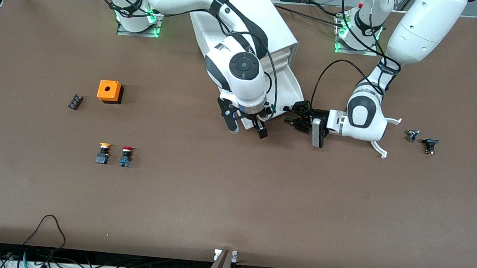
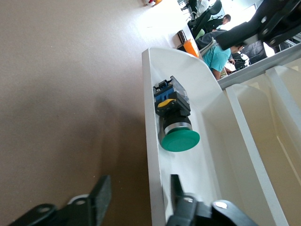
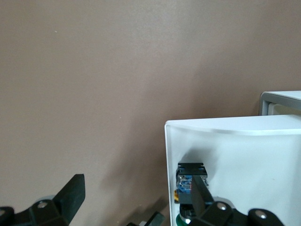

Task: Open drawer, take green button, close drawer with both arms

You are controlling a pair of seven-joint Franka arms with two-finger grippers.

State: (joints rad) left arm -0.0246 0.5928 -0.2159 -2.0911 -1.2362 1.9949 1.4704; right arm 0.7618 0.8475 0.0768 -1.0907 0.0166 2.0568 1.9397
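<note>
- Two arms meet mid-table at a white cabinet [image 1: 265, 28] standing at the edge where the robot bases are.
- Its lowest drawer [image 1: 291, 85] is pulled out, slid toward the front camera.
- Right gripper [image 1: 247, 128] hangs over the drawer's front end, fingers spread wide: one finger [image 3: 200, 193] inside the drawer right at the button, the other finger [image 3: 70, 190] outside over the tabletop. Not clamped on anything.
- Left gripper [image 1: 295, 114] sits at the drawer's front wall on the left arm's end, jaws partly apart, straddling the wall, gripping nothing.
- Green button [image 2: 175, 123] lies on its side in the drawer, close to the front wall.
- Orange box [image 1: 109, 91] sits toward the right arm's end.
- Yellow-capped button [image 1: 103, 153] and red-capped button [image 1: 126, 156] stand side by side, nearer the front camera than the box.
</note>
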